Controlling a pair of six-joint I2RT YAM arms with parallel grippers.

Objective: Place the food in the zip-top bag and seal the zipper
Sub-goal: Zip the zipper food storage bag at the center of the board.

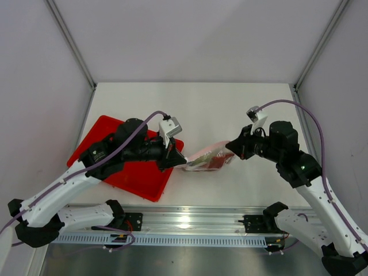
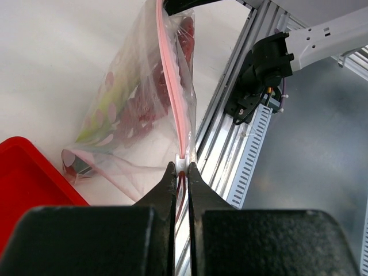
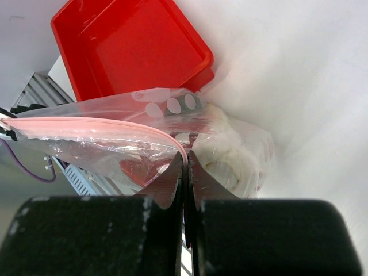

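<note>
The left claw [image 1: 179, 161] and the right claw [image 1: 232, 147] are both pressed together in the top view, and each one pinches 1 end of the zip-top bag [image 1: 210, 158]. The bag is stretched between the 2 claws over the white counter [image 1: 230, 109], just to the right of the red tray [image 1: 103, 123]. Its long axis goes from claw to claw and rises a little toward the right one.

In the left wrist view, the left claw [image 2: 181, 172] has its fingers closed on the near end of the zipper [image 2: 172, 86]. The pink strip runs straight away from this claw, so it lies directly ahead. Inside the bag, beside the strip, I see the red lobster [image 2: 145, 118] and a yellow-green piece, probably the leek [image 2: 106, 112]. I cannot find the small green fruit with certainty.

In the right wrist view, the right claw [image 3: 185, 168] is closed on the other end of the zipper [image 3: 98, 123]. From here the strip goes away to the left in a light curve. The tray [image 3: 132, 52] lies beyond it.

I judge that the food is in and the sealing is the step in hand. Both claws are equally near, 1 at each end, so 1 should hold while the other slides along the strip. I cannot tell whether the strip is already pressed shut along its whole length.
</note>
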